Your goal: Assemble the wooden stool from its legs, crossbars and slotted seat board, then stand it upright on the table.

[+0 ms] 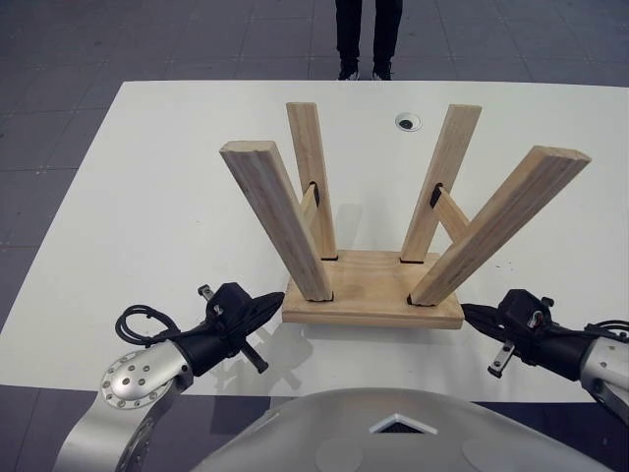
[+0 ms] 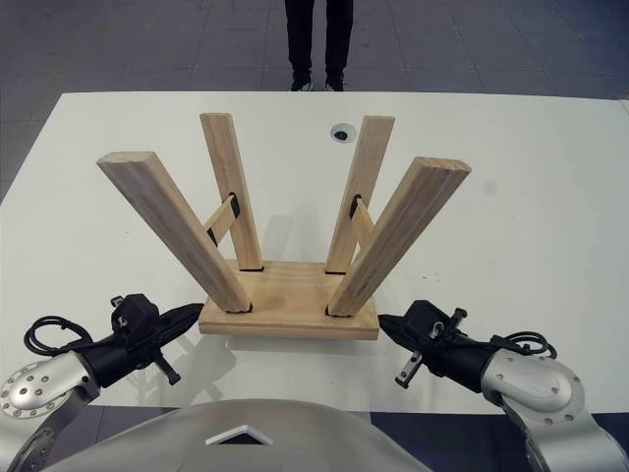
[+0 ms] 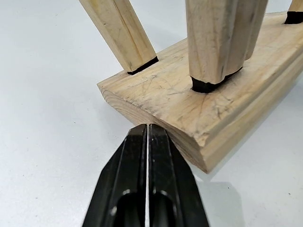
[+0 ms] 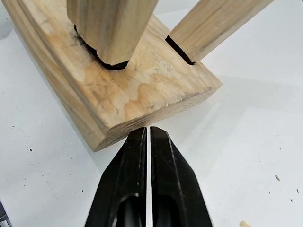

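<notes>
Stool (image 1: 393, 226) is held upside down just above the desk (image 1: 128, 197): seat board (image 1: 371, 297) at the bottom, four legs (image 1: 275, 211) splayed up, crossbars (image 1: 450, 211) in place. Left pincer (image 3: 147, 127) and right pincer (image 4: 148, 129) are both pressed closed and empty, tips pressed against opposite ends of the board.

Risks as I see them:
- Flipping with closed tips means pinching by pressure only, so the board could slip and drop.
- Legs could pop out of their slots.
- The board is near the desk's front edge, so a nudge could send it over.

No readable print anywhere.
</notes>
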`<action>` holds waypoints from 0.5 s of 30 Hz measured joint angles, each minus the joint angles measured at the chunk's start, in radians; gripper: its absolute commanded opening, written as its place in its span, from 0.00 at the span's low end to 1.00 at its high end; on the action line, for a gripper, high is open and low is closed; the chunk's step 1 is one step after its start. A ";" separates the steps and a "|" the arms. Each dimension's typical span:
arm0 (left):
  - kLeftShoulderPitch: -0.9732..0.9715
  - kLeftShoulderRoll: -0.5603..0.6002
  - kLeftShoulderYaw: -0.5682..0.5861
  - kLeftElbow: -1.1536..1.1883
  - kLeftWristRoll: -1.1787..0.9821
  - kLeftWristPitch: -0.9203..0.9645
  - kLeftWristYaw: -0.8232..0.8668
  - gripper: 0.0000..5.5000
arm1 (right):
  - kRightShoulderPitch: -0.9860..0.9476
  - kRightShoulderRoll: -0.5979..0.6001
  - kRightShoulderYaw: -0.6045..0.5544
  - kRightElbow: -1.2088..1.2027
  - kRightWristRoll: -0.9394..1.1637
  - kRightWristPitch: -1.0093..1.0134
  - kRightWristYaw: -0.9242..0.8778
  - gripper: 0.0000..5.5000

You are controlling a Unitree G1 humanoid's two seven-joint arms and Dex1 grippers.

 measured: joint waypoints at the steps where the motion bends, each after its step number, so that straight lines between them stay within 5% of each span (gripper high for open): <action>1: 0.004 0.005 0.000 -0.006 0.000 -0.001 -0.005 0.02 | 0.003 -0.001 -0.009 -0.004 0.000 0.000 0.000 0.02; 15: 0.112 0.032 0.109 -0.091 -0.068 -0.014 -0.035 0.02 | 0.102 -0.033 -0.119 -0.038 0.079 -0.083 0.048 0.02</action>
